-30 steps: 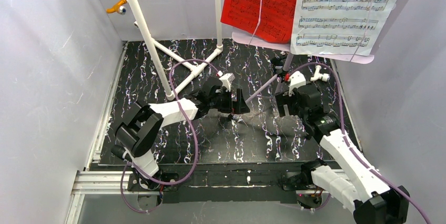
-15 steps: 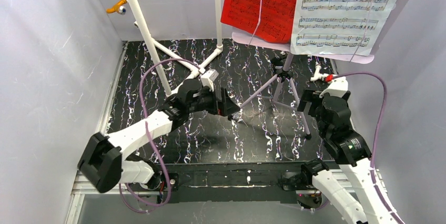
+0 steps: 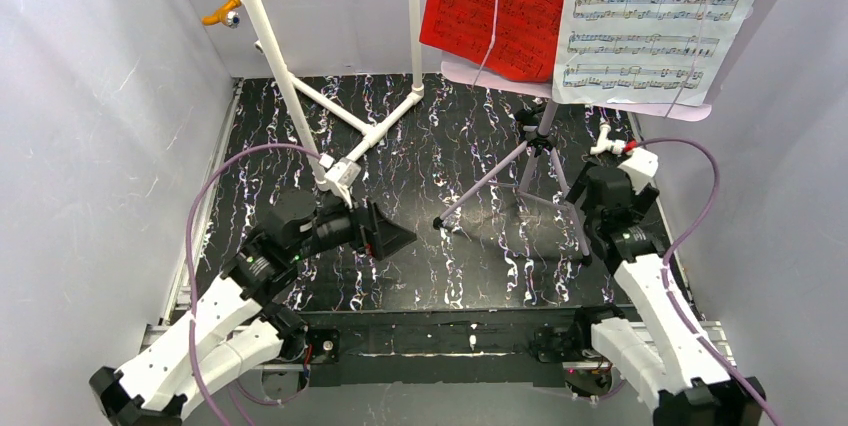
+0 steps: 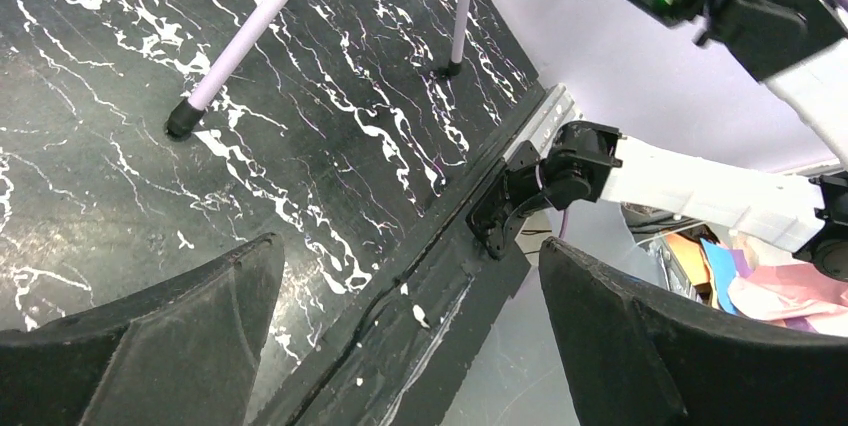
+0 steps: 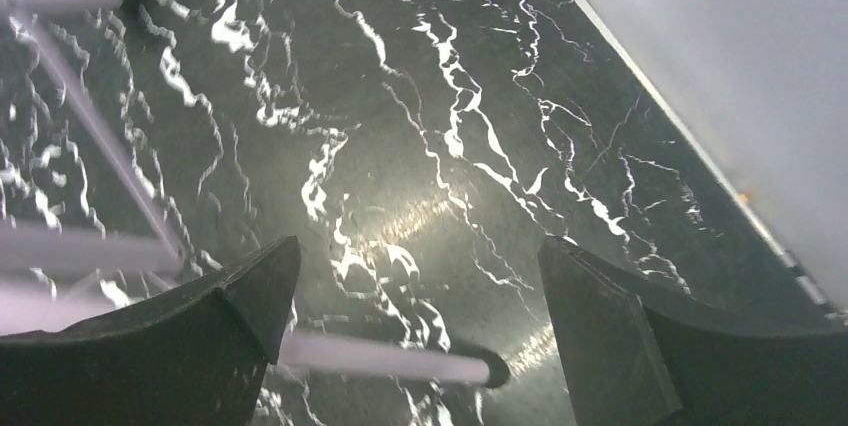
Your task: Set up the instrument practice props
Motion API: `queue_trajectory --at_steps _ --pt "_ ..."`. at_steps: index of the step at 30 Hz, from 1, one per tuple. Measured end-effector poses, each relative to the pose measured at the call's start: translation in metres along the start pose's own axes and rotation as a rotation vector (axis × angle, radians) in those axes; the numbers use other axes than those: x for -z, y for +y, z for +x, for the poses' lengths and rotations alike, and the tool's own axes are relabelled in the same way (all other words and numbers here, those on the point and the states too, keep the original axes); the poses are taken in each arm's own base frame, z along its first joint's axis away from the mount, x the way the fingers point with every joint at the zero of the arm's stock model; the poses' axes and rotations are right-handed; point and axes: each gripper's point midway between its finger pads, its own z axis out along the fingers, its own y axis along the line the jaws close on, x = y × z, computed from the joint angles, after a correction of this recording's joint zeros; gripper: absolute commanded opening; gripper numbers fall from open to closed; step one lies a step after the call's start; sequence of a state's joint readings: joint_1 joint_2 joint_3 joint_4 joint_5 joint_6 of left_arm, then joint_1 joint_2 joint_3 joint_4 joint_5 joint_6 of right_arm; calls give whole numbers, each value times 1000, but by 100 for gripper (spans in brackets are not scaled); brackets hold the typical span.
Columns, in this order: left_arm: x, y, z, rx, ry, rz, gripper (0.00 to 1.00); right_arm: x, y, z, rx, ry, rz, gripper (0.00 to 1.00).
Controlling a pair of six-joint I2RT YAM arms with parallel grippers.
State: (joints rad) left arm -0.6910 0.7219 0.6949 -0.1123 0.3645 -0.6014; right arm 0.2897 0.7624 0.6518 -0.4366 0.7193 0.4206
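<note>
A robot lab cell: plain white walls (image 3: 90, 126) enclose a black marbled table (image 3: 470, 276).

Left end effector (image 4: 408, 249) spread wide, right end effector (image 5: 418, 246) likewise

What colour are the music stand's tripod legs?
Lilac tripod legs with black feet; the left wrist view shows them best.

We see a lilac music stand (image 3: 485, 183), a red music sheet (image 3: 465, 6), a white music sheet (image 3: 650, 31) printed with black notes, and a black worktop (image 3: 450, 266) veined white.
</note>
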Motion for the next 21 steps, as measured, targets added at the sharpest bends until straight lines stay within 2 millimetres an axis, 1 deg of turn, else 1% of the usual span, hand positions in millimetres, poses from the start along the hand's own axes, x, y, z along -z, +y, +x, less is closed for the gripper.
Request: queue_trajectory --at_steps 2,3,4,5,6,7,9,10,12,14,17,21 --pt "11 -2 2 -5 -5 -5 98 -16 -7 1 -70 23 30 98" --pt "15 -2 4 -6 -3 -9 98 -30 -11 2 -121 50 39 98" --pt "18 -2 5 -6 2 -13 98 -42 -7 3 -162 71 24 98" --pt "21 -2 8 -5 10 -19 98 -59 -19 4 -228 96 55 98" --pt "23 0 11 -4 21 -28 98 -71 -19 6 -264 128 52 98" --pt "25 1 13 -3 30 -36 98 -86 -14 12 -298 175 41 98" --pt "29 2 17 -2 49 -52 98 -111 5 21 -343 258 -9 99" --pt "31 3 18 -3 57 -59 98 -121 14 22 -364 285 -30 99" --pt "34 3 20 -4 69 -69 98 -142 37 17 -425 308 -85 99" --pt "37 3 20 -5 77 -76 98 -161 56 6 -492 306 -134 98" --pt "39 5 22 -2 82 -87 98 -200 87 -19 -595 288 -206 98" --pt "40 7 24 7 88 -100 98 -242 117 -40 -706 265 -282 99"
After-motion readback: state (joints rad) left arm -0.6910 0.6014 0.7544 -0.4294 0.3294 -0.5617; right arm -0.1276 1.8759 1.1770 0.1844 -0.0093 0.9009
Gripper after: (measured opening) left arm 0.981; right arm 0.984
